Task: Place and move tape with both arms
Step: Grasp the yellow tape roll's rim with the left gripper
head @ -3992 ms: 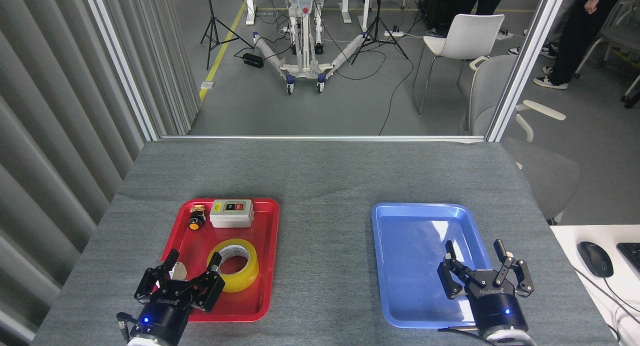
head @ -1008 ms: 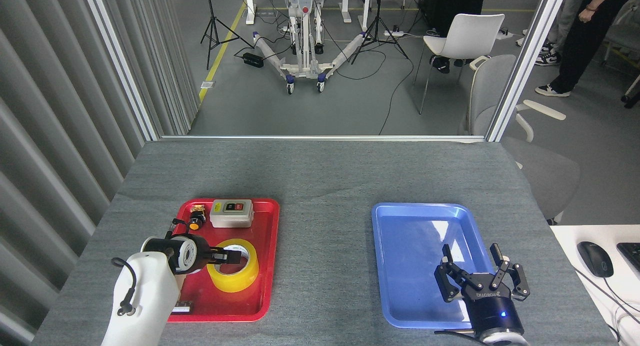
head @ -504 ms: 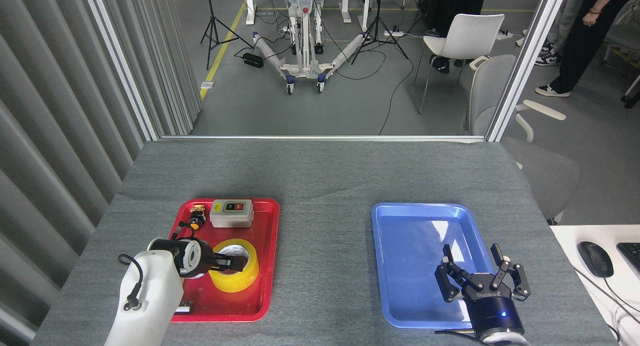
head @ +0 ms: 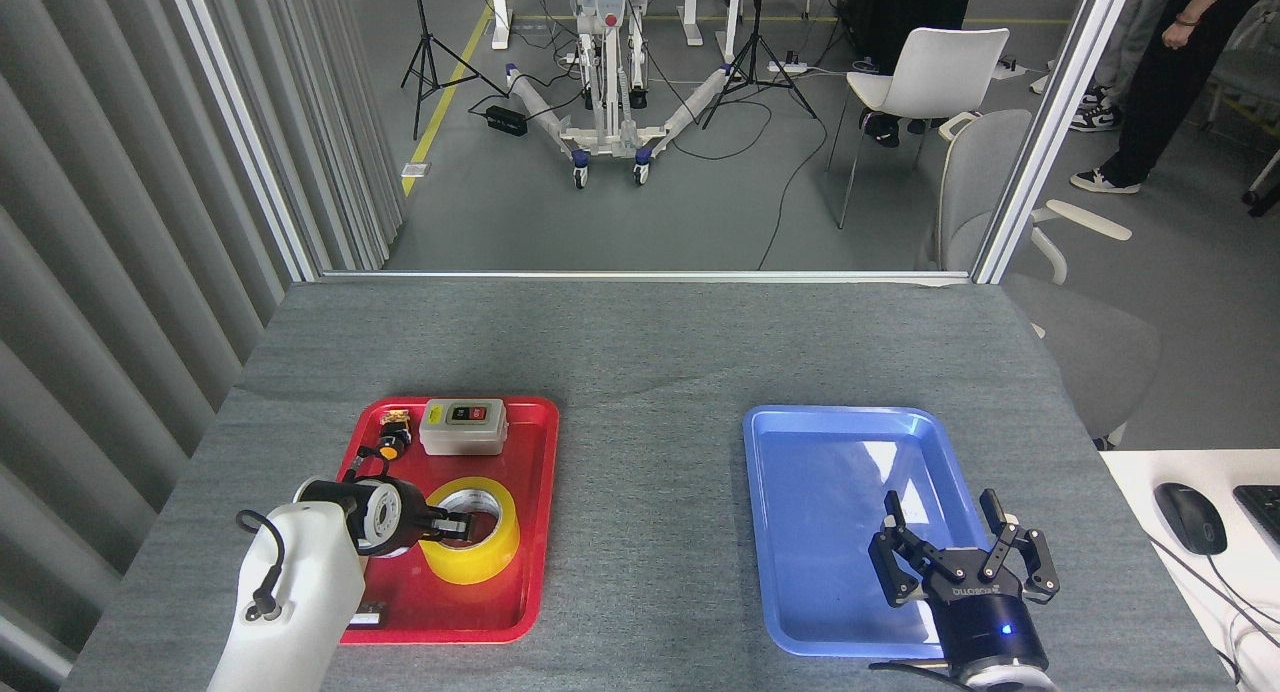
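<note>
Nearest the robot, the left arm's white housing rises from the bottom edge and bends toward the red tray point(head: 535, 532), where the left gripper point(head: 462, 521) reaches sideways over the tape point(head: 490, 547). Its black fingers lie across the near-left wall of the roll, one tip seeming to sit inside the white core, but they are seen small and dark, so whether they have clamped on the roll cannot be told. The tape lies flat in the near half of the red tray, its hole facing up. On the other side, the right gripper point(head: 944, 512) hovers over the near right corner of the blue tray point(head: 820, 442), its claws spread apart with nothing between them and a small blue light glowing on its wrist. Farther back in the red tray stand a grey switch box point(head: 463, 427) and, just left of it, a small yellow-capped push button point(head: 391, 440). Both trays rest on a grey table point(head: 640, 342), well apart from each other. Beyond the table's far edge lie a grey floor, a white chair point(head: 935, 72) and a wheeled stand point(head: 610, 72).
</note>
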Motion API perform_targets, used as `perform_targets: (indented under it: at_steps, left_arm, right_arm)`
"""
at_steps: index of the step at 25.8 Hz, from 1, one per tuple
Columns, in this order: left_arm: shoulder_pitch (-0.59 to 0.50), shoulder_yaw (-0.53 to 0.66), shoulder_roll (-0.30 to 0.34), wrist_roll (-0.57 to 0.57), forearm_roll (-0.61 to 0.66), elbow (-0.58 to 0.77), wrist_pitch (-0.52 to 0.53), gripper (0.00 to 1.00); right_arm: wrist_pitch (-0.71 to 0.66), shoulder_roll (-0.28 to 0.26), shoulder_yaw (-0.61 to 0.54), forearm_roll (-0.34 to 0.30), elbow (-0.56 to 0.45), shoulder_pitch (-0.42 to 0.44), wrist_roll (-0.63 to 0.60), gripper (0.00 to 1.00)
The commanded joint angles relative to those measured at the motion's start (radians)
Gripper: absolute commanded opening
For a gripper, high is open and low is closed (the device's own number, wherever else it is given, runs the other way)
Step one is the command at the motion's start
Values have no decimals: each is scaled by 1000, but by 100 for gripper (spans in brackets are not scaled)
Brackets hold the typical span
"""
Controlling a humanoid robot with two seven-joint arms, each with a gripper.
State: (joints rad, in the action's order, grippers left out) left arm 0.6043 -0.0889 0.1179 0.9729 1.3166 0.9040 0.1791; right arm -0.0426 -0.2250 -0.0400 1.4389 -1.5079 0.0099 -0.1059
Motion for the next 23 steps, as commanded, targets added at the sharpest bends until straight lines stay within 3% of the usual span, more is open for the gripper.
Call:
perform_targets:
  at_steps: [1, 8, 11, 17, 23]
  left_arm:
    - [0, 0, 3, -7, 0, -8, -6, 45]
    - [0, 3, 9, -5, -7, -2, 10, 45]
    - [-1, 8, 19, -5, -76, 4, 54, 44]
    - [-6, 41, 42, -7, -203, -4, 172, 16]
    - [-6, 46, 42, -11, -244, -45, 198, 0]
  right_arm:
    - [0, 1, 0, 0, 0, 1, -3, 100]
    - [1, -1, 0, 0, 0, 1, -3, 100]
    - [1, 1, 0, 0, 0, 1, -3, 100]
    - [1, 1, 0, 2, 0, 2, -3, 100]
    - [4, 4, -1, 3, 0, -1, 2, 100]
